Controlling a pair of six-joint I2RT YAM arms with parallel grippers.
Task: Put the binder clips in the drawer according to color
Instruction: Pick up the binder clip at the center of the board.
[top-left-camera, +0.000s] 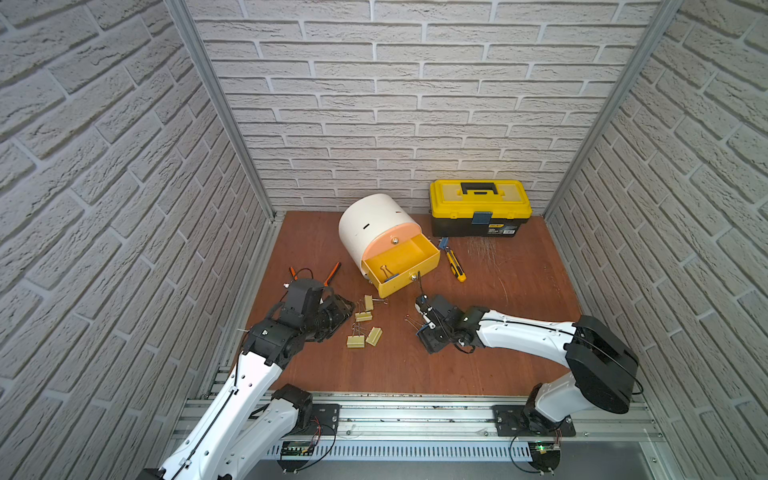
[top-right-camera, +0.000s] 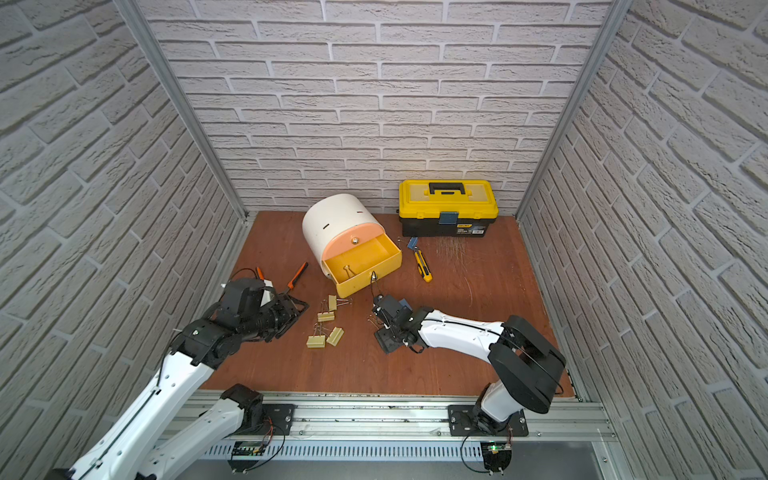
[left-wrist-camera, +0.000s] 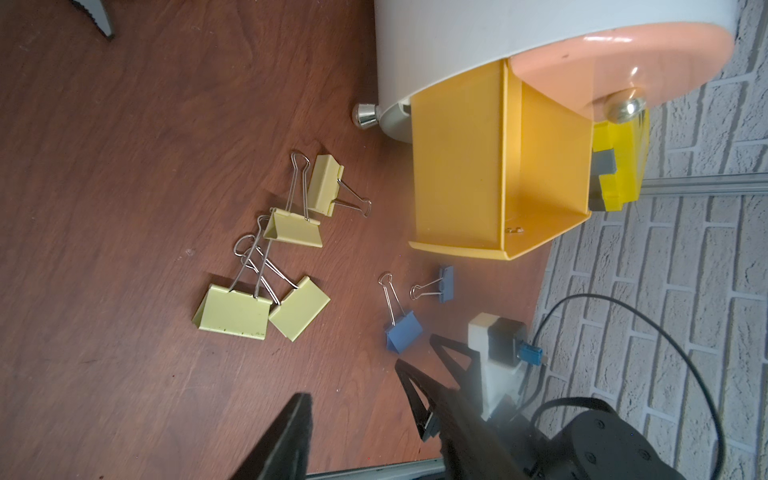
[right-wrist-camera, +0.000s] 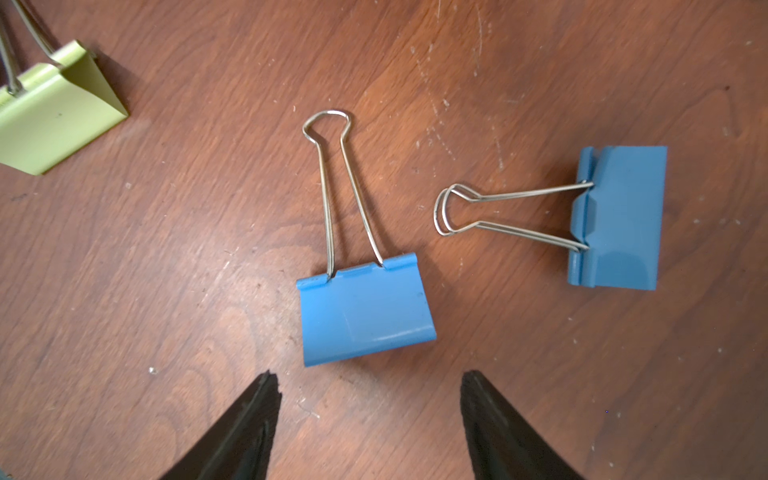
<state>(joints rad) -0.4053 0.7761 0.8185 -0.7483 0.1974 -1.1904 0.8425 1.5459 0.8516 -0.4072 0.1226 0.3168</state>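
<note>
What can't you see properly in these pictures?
- Yellow drawer inside: in both top views its front wall hides part of the floor, and the clip in it is partly hidden.
- Bottom drawer: hidden under the yellow drawer; only its knob shows in the left wrist view.
- Left gripper: cut off by the left wrist view's edge.

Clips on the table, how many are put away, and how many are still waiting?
Done: the yellow drawer is pulled open and one clip lies inside. In hand: nothing yet; the right gripper is open above a blue clip. Left: that one, a second blue clip and four yellow clips on the table. No teal clips show.
</note>
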